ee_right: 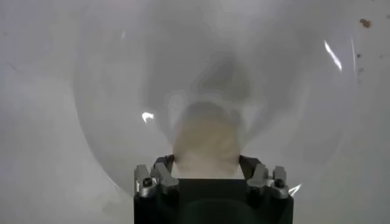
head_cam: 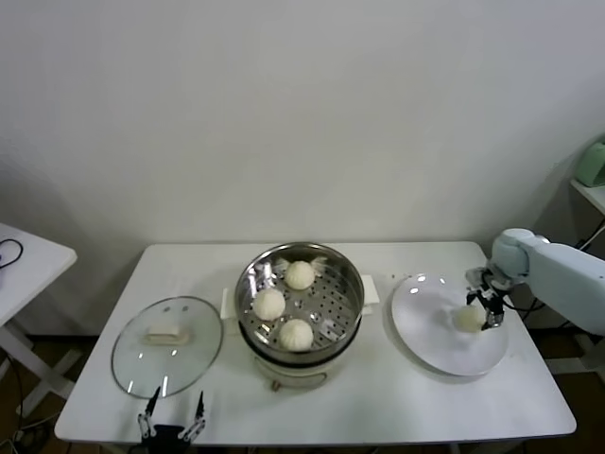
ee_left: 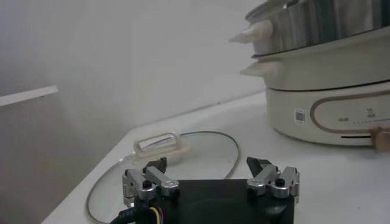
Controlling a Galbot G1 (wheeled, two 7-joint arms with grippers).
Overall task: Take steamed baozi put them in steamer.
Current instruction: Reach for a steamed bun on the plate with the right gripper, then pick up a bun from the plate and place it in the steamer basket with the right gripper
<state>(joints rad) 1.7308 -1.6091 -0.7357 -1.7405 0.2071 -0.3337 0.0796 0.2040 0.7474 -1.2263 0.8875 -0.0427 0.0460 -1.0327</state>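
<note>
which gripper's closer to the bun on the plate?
Right. The right gripper straddles the bun on the plate; the left gripper sits at the table's near edge by the glass lid.

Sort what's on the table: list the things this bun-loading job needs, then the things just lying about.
Part of the job:
- last bun on the plate, right tool around it
- three buns already in the steamer
- steamer

Lying about:
- glass lid
- white plate
- left tool, parked, open

Right end effector (head_cam: 480, 307) straddles a baozi (head_cam: 468, 319) on the plate (head_cam: 425, 331).
</note>
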